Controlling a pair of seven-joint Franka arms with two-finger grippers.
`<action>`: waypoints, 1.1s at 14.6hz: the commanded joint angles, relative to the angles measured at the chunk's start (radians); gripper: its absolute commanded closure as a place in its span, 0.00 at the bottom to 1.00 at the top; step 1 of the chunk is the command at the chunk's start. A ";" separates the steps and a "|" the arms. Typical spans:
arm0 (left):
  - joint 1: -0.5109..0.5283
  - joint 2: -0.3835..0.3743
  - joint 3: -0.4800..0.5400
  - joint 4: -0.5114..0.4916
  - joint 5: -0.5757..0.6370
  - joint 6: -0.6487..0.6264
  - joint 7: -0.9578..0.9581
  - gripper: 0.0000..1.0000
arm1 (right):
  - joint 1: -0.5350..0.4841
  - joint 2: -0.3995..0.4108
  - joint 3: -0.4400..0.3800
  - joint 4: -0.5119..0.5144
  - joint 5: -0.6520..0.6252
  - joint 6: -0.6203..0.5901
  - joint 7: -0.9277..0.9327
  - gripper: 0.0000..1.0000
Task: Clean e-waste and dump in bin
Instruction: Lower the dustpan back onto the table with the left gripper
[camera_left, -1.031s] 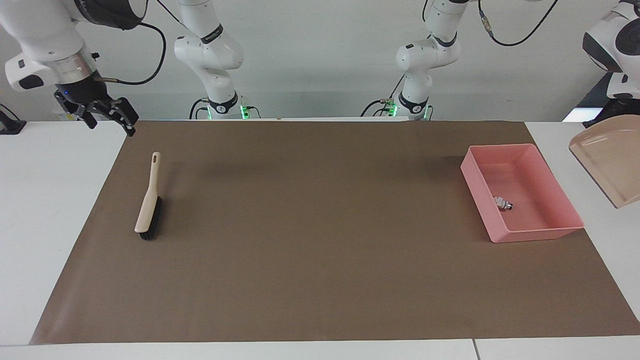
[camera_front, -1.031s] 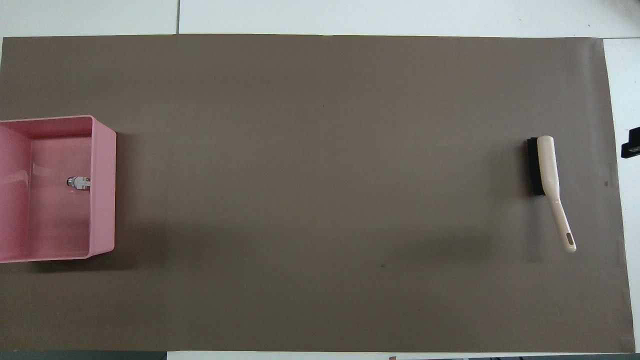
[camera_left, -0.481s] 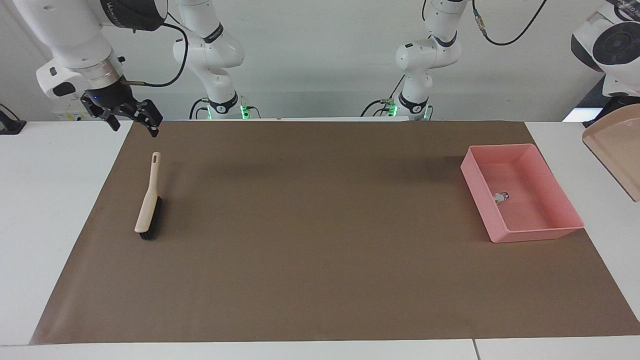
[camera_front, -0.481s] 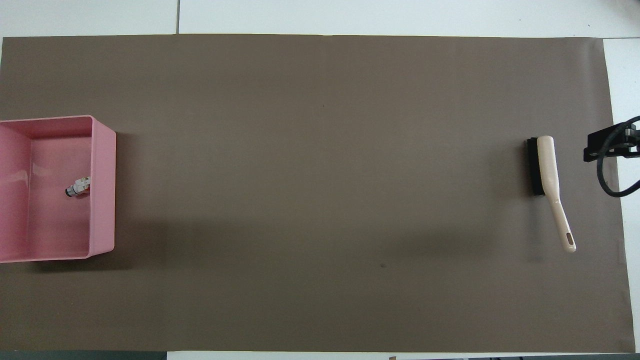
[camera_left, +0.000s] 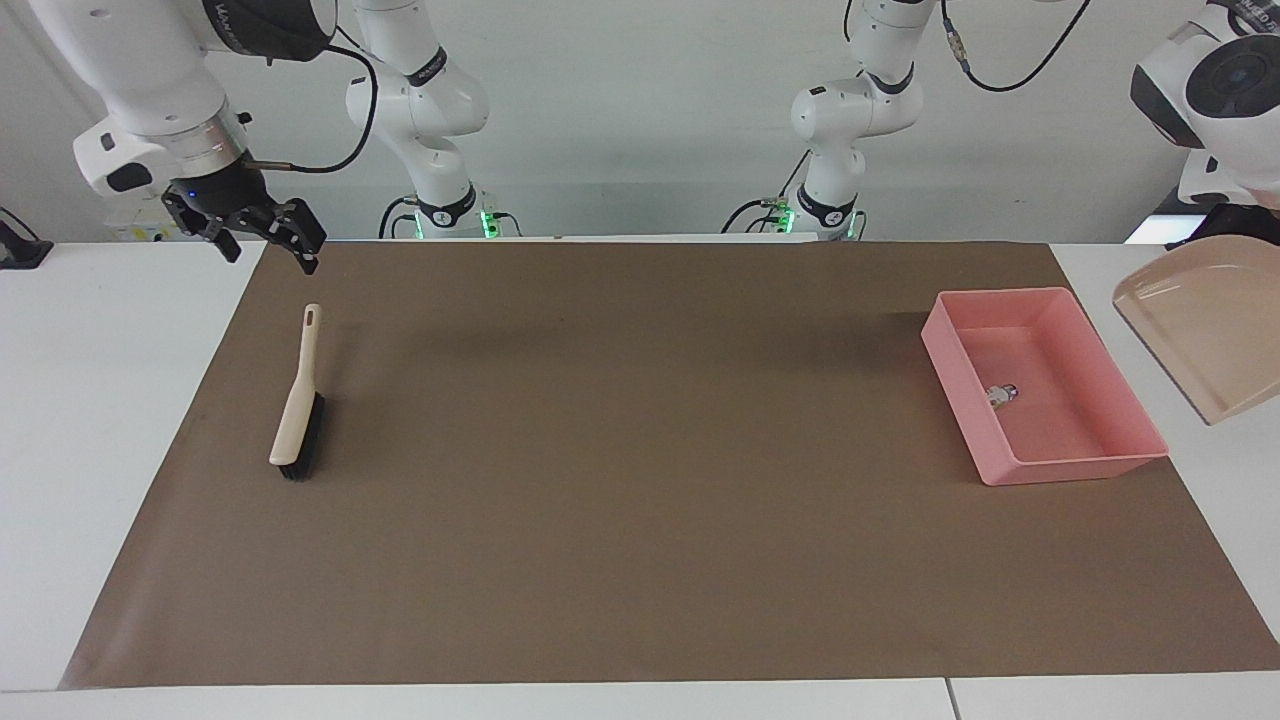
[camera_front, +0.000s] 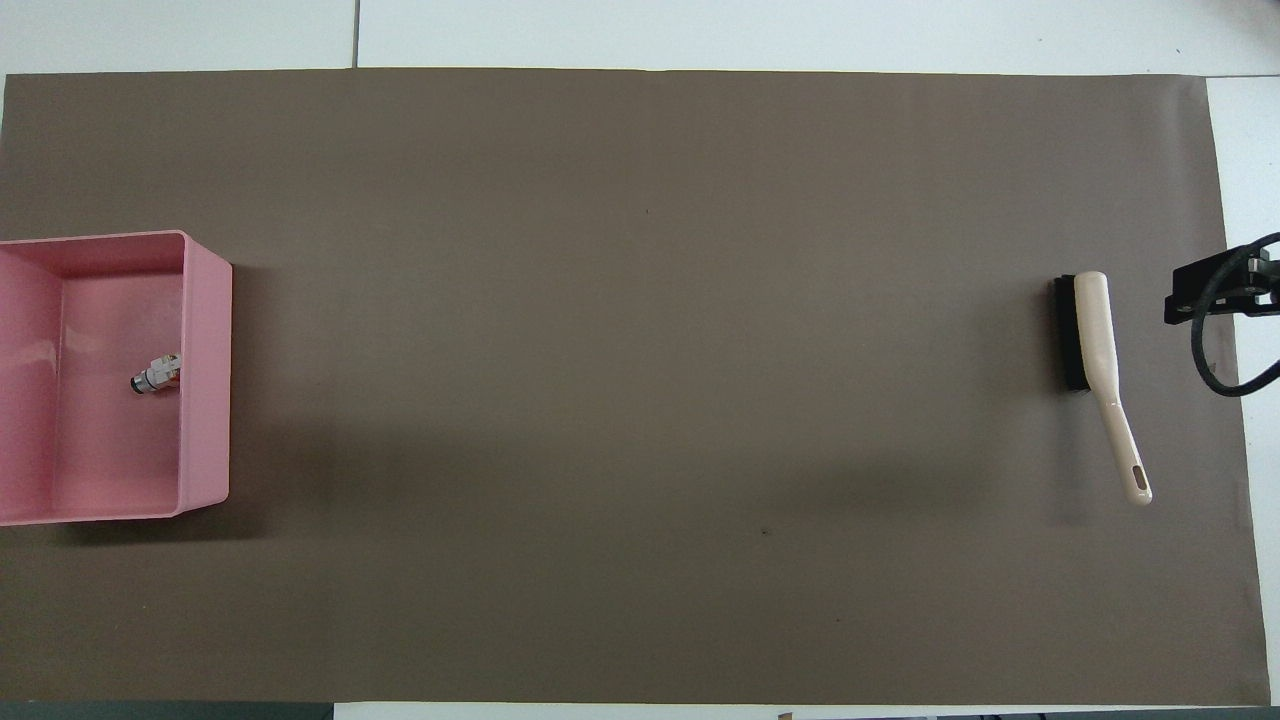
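The pink bin (camera_left: 1120, 400) stands on the brown mat at the left arm's end, and also shows in the overhead view (camera_front: 205, 380). One white e-waste bit with a grey end (camera_left: 1000, 393) lies inside it (camera_front: 155, 378). I cannot make out the black chip. My right gripper (camera_left: 268, 248) is open and empty, up in the air over the mat's edge near the brush's handle tip; part of it shows in the overhead view (camera_front: 1215, 295). A beige dustpan (camera_left: 1195, 335) hangs tilted in the air beside the bin, over the white table. The left gripper is out of view.
A beige brush with black bristles (camera_left: 298, 400) lies flat on the mat at the right arm's end, handle toward the robots (camera_front: 1098, 360). The brown mat (camera_left: 640, 480) covers most of the white table.
The right gripper moved from over the white table to the mat's edge near the brush handle, then held. The dustpan swung away and back toward the bin. The white bit shifted slightly in the bin.
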 joint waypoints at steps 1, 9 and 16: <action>-0.009 -0.018 0.005 -0.017 -0.198 0.000 0.061 1.00 | 0.006 -0.003 -0.001 0.014 0.047 -0.002 0.016 0.00; -0.170 -0.132 -0.008 -0.272 -0.478 -0.037 0.063 1.00 | 0.022 -0.006 0.002 0.008 0.032 0.004 0.003 0.00; -0.351 -0.146 -0.008 -0.474 -0.507 0.097 -0.100 1.00 | 0.025 -0.008 0.008 0.001 0.004 0.015 -0.017 0.00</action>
